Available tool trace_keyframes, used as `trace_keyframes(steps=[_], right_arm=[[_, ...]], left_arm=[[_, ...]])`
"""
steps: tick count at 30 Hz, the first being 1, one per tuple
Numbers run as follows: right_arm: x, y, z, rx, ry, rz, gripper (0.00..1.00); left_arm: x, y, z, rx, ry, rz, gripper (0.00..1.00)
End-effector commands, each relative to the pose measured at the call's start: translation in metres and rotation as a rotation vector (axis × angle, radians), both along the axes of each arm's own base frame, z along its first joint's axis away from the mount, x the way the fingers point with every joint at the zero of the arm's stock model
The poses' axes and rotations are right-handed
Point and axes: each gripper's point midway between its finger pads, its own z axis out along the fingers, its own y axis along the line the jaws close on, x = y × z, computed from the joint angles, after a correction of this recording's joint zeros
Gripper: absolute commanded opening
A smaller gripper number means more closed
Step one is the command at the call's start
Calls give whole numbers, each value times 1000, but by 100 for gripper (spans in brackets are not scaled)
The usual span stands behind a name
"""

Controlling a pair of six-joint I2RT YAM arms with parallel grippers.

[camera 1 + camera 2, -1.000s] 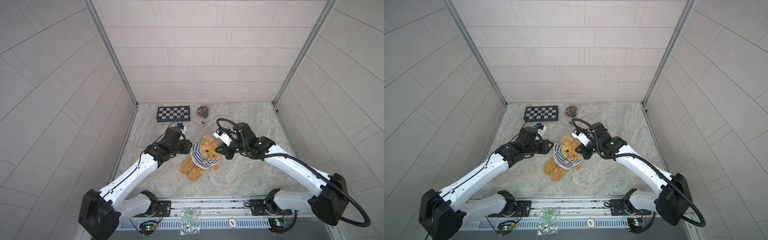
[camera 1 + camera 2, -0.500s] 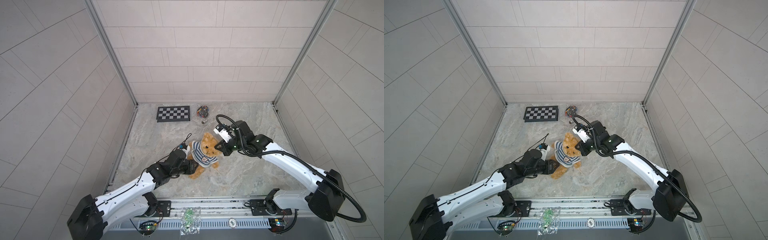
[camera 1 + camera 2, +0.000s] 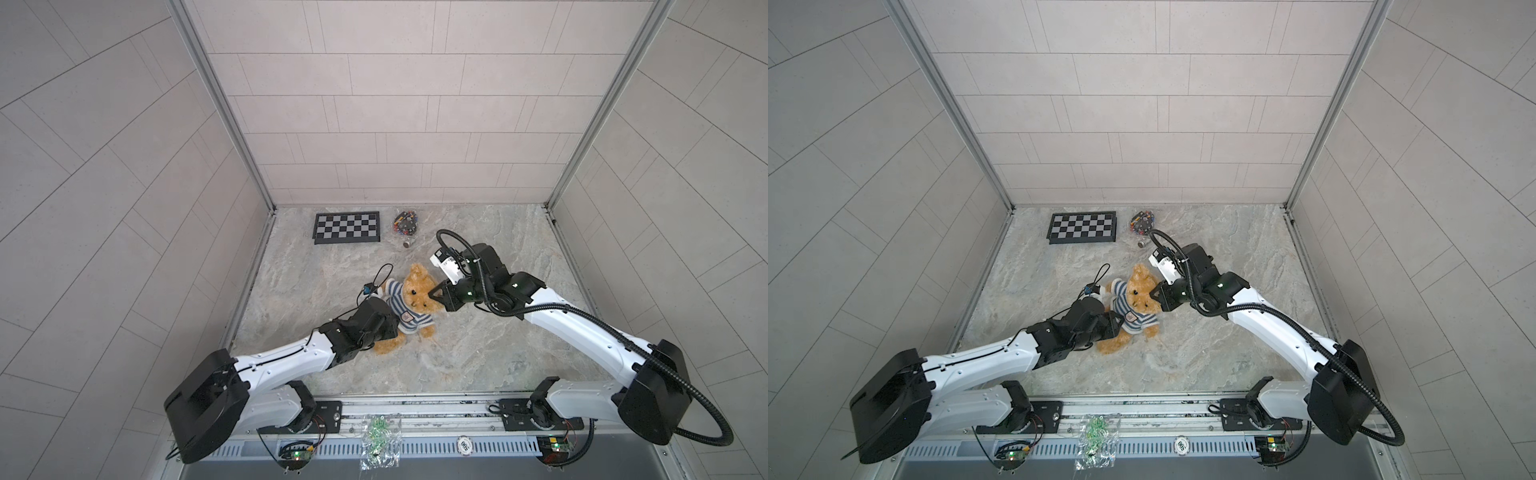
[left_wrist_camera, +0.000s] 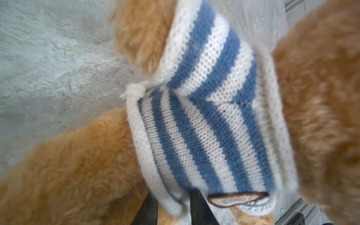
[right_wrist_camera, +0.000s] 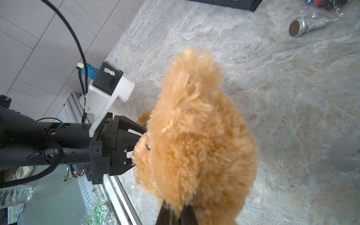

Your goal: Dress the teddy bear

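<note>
1. A clear bag [image 3: 405, 220] at the back of the table [image 3: 478, 332] held small coloured parts. A second bag [image 3: 378, 436], holding green bits, lay on the front rail.
2. The bear [image 3: 415, 291] lay mid-table in a striped shirt [image 3: 401, 309], head toward the back.
3. The right gripper [image 5: 176, 204] had its jaws closed on the bear's head fur.
4. The left gripper [image 4: 172, 193] had its jaws narrowly apart with the shirt hem between them. A firm pinch could not be told.
5. A chessboard [image 3: 347, 227] lay beside the back bag, well apart from the bear.
6. The shirt patch [image 4: 237, 200] carried writing too blurred to read.
</note>
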Motion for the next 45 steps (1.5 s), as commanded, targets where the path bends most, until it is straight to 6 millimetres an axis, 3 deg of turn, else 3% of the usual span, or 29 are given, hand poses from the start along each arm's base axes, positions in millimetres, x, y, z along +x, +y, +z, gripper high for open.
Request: trace_keyframes(steps=[1,5,12,15,19,29,37,45], right_arm=[[0,3,19,54,-54,4,0],[-1,2,19,52,-54,3,0],[-5,1,39,107,-76,-12,0],[-5,0,54,165,-96,-42,0],[0,-4,61,208,-93,-114,0],[20,-5,45,347,14,-311,0],[29,-12,35,439,198,-524,0],[29,-15,56,572,240,-595,0]], left_arm=[[7,2,3,-1,-27,44,20],[6,8,-2,28,-25,52,0],[8,14,-12,78,-7,40,0],[13,9,-5,85,-21,31,0],[18,9,12,89,-60,26,0],[9,3,47,12,-164,-43,35],[-7,3,38,-89,-163,-35,39],[-6,-6,33,-172,-204,-49,39]])
